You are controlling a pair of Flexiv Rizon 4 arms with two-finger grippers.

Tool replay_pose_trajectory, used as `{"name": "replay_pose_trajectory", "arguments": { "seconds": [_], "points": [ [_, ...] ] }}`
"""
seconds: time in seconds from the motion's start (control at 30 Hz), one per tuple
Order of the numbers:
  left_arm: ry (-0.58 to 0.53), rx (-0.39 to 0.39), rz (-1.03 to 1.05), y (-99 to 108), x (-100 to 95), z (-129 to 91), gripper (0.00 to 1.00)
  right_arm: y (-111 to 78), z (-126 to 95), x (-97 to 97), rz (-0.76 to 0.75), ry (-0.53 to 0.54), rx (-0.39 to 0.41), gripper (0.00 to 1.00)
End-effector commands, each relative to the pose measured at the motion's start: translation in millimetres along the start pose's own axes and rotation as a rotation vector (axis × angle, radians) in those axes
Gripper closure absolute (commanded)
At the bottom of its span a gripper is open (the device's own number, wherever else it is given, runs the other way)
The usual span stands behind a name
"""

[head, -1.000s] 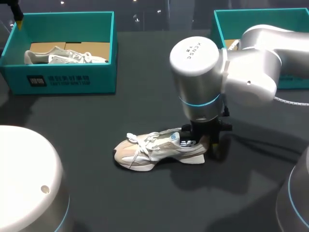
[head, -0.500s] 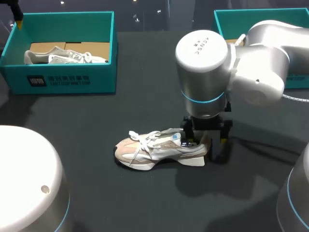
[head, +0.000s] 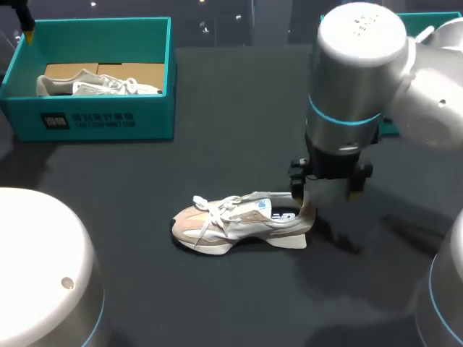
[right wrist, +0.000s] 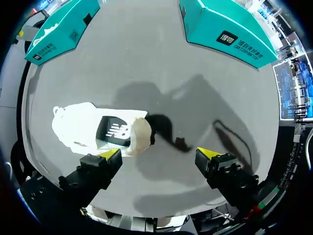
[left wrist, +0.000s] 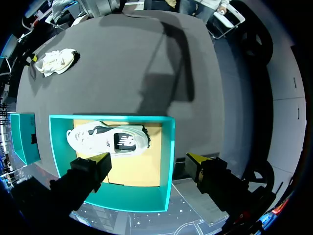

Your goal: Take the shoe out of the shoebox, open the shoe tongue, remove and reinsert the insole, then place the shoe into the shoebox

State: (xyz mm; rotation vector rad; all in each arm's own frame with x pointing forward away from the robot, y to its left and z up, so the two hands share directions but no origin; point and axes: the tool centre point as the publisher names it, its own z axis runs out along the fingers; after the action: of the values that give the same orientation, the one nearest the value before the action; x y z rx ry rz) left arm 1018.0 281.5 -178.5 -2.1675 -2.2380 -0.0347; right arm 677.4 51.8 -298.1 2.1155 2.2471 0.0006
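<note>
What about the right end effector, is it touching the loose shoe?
Cannot tell. In the right wrist view the right end effector borders the shoe on one side, depth unclear.

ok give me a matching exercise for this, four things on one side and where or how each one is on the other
1 beige shoe
2 white shoe
3 left gripper
4 right gripper

a open, over the teal shoebox
b inside the teal shoebox
c open, by the beige shoe's heel
d on the dark table

Pairs: 1-d, 2-b, 3-a, 4-c
</note>
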Motion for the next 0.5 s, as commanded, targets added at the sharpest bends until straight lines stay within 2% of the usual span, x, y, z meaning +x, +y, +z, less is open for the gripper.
{"name": "replay_pose_trajectory", "arguments": {
  "seconds": [0.03,0.1,0.13,0.2,0.27,0.3,0.4,0.5],
  "points": [
    [0.001,0.000,0.001,0.1,0.2,-0.2,0.00,11.2,1.5,-3.5,-0.005,0.027,0.090,0.00],
    [0.001,0.000,0.001,0.1,0.2,-0.2,0.00,11.2,1.5,-3.5,-0.005,0.027,0.090,0.00],
    [0.001,0.000,0.001,0.1,0.2,-0.2,0.00,9.0,-0.2,-7.0,-0.051,0.082,0.063,0.00],
    [0.001,0.000,0.001,0.1,0.2,-0.2,0.00,6.5,-0.3,-13.4,-0.099,0.095,0.027,0.00],
    [0.001,0.000,0.001,0.1,0.2,-0.2,0.00,4.7,-2.2,-22.9,-0.160,0.186,-0.024,0.00],
    [0.001,0.000,0.001,0.1,0.2,-0.2,0.00,4.1,-2.6,-25.7,-0.174,0.195,-0.040,0.00],
    [0.001,0.000,0.001,0.1,0.2,-0.2,0.00,0.1,-5.6,-39.5,-0.267,0.336,-0.128,0.00],
    [0.001,0.000,0.001,0.1,0.2,-0.2,0.00,-3.2,-5.1,-51.9,-0.426,0.516,-0.188,0.00]
  ]
}}
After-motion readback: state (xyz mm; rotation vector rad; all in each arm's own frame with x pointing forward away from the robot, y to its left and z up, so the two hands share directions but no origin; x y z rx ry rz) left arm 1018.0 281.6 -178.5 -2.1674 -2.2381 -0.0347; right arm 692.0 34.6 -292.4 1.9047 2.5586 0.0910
